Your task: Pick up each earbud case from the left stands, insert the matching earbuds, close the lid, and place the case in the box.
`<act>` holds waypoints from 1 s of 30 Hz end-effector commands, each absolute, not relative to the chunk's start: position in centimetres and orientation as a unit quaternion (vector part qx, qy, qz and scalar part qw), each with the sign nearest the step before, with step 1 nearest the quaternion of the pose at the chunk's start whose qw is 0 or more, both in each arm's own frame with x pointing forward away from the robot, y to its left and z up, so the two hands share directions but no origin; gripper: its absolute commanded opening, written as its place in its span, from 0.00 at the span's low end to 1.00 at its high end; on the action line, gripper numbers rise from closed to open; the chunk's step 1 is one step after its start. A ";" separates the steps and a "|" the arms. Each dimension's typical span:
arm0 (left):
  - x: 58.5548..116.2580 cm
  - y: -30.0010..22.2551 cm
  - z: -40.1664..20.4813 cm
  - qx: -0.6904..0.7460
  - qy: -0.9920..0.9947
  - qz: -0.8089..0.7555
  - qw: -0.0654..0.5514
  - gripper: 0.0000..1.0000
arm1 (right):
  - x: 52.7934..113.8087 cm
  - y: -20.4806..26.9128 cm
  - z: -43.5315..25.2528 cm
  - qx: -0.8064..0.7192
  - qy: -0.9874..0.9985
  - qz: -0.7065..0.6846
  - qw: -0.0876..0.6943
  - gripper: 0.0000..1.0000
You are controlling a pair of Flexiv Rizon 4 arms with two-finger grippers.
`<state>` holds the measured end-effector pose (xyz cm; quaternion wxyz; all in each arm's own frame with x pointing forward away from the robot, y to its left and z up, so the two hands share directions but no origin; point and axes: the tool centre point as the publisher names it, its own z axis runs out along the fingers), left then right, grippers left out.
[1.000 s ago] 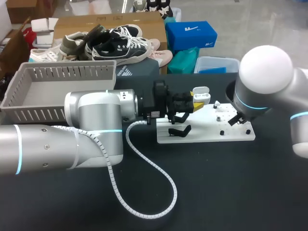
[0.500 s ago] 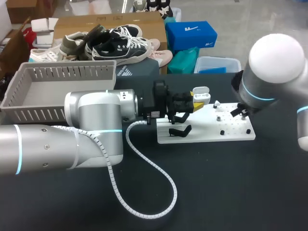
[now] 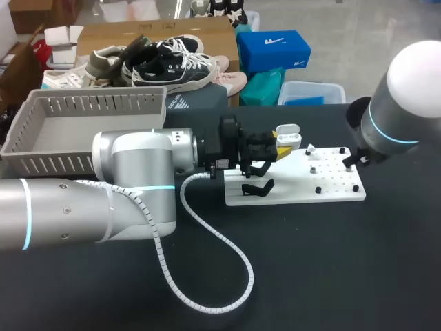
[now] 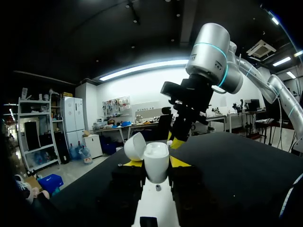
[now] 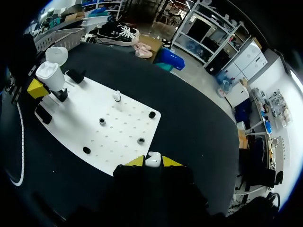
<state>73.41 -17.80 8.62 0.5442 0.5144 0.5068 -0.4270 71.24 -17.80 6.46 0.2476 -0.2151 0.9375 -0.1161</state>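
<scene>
Now right gripper (image 5: 152,162), clamped on an earbud (image 5: 152,159), has swung rightward; left gripper (image 4: 156,163) clamps the case (image 4: 156,156).

Left arm (image 3: 131,172) is stretching in low over the black table (image 3: 310,262), its gripper (image 3: 281,147) holding an open white earbud case (image 3: 288,134) above the far edge of a white pegboard (image 3: 296,189). Right arm (image 3: 406,110) is hanging over the board's right end. A grey basket (image 3: 96,103) is sitting far left, and a white coiled cable (image 3: 249,276) is looping across the tabletop.
</scene>
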 end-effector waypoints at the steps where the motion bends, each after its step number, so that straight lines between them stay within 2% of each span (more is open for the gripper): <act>1: 73.3 -17.8 8.6 0.514 0.506 -0.426 0.546 0.00 | 71.2 -17.7 6.2 -0.213 0.937 -0.117 0.252 0.00; 6: 73.3 -17.8 8.6 0.514 0.506 -0.426 0.546 0.00 | 71.4 -16.9 6.5 -0.178 0.945 -0.128 0.243 0.00; 18: 73.3 -17.8 8.6 0.514 0.506 -0.426 0.546 0.00 | 70.8 -15.2 9.9 0.126 0.973 -0.101 0.163 0.00; 30: 73.3 -17.8 8.6 0.514 0.506 -0.426 0.546 0.00 | 69.6 -13.5 12.3 0.301 0.933 -0.127 0.151 0.00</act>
